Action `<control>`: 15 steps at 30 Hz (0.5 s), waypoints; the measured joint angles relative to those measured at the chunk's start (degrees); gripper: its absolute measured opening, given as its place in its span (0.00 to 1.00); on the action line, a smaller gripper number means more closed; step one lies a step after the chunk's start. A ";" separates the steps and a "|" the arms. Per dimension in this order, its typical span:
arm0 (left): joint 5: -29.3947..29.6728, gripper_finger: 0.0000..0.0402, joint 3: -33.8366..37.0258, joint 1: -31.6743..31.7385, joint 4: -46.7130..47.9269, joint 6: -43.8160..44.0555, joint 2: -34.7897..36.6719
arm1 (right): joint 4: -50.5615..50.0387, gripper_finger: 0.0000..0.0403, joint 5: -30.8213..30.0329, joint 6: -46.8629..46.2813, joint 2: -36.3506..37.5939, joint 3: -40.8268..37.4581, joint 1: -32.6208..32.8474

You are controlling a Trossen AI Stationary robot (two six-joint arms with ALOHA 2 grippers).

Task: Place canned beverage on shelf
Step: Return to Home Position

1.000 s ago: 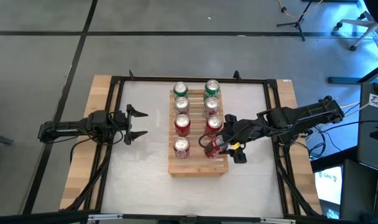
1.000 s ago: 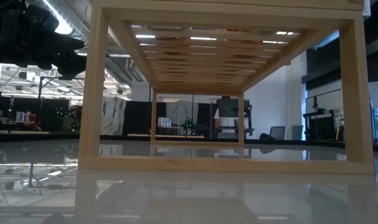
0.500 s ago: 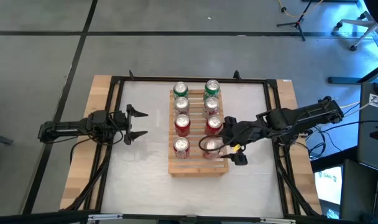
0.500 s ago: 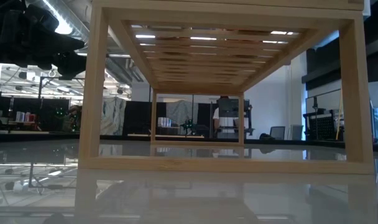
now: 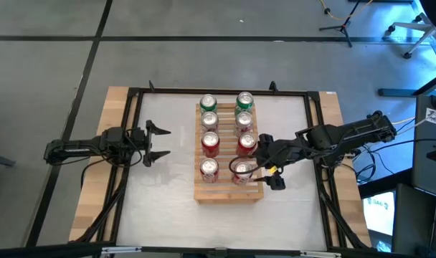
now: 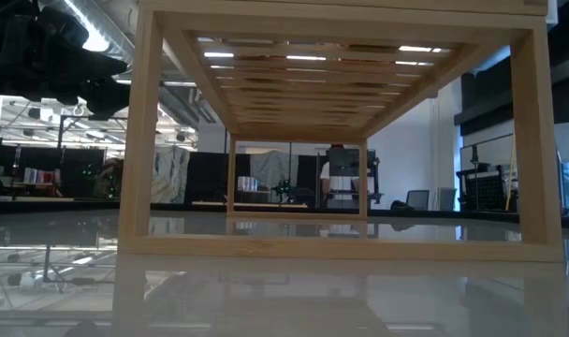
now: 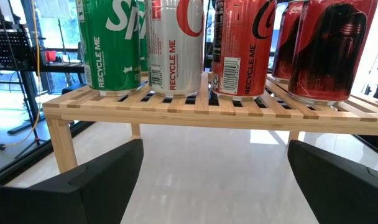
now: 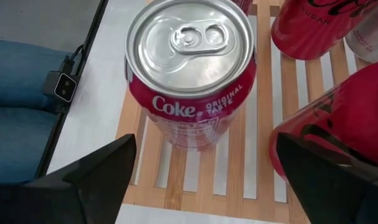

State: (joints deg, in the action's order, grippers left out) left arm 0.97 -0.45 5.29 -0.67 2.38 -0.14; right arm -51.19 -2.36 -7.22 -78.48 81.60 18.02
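Observation:
The pale slatted shelf [image 5: 229, 188] stands mid-table with several cans upright on it in two rows. A red Coke can [image 8: 190, 81] stands by its base on the slats at the shelf's near right corner; it also shows in the high view [image 5: 243, 170]. My right gripper [image 8: 204, 142] is open, with one finger on either side of this can and a gap to it on both sides; in the high view it [image 5: 259, 162] comes from the table's right. My left gripper [image 5: 157, 142] is open and empty, left of the shelf.
Green, silver and red cans [image 7: 176, 46] fill the rest of the shelf. Another red can [image 8: 329, 118] stands close by my right gripper's far finger. The shelf's frame [image 6: 341, 245] fills the low view. Black rails [image 5: 132, 107] border the white tabletop.
The red Coke can at the shelf's near right corner has gone from tilted, with its red side showing, to upright on the slats with its silver top showing. My right gripper stays beside it. My left arm has kept still.

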 joint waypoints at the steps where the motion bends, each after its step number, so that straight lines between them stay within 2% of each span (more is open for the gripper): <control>1: 0.00 0.97 0.00 -0.01 0.02 0.00 0.00 | 0.04 0.95 0.00 0.00 0.00 0.01 -0.03; 11: 0.00 0.97 0.00 0.01 0.01 0.01 0.00 | -0.43 0.95 -1.01 -0.03 0.53 0.04 -0.04; 15: 0.00 0.97 0.00 -0.01 0.00 0.01 0.00 | -0.99 0.95 0.04 -3.38 1.85 0.04 0.02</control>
State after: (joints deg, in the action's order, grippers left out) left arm 0.97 -0.45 5.28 -0.67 2.39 -0.14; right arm -52.18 -2.32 -10.61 -76.63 81.65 18.04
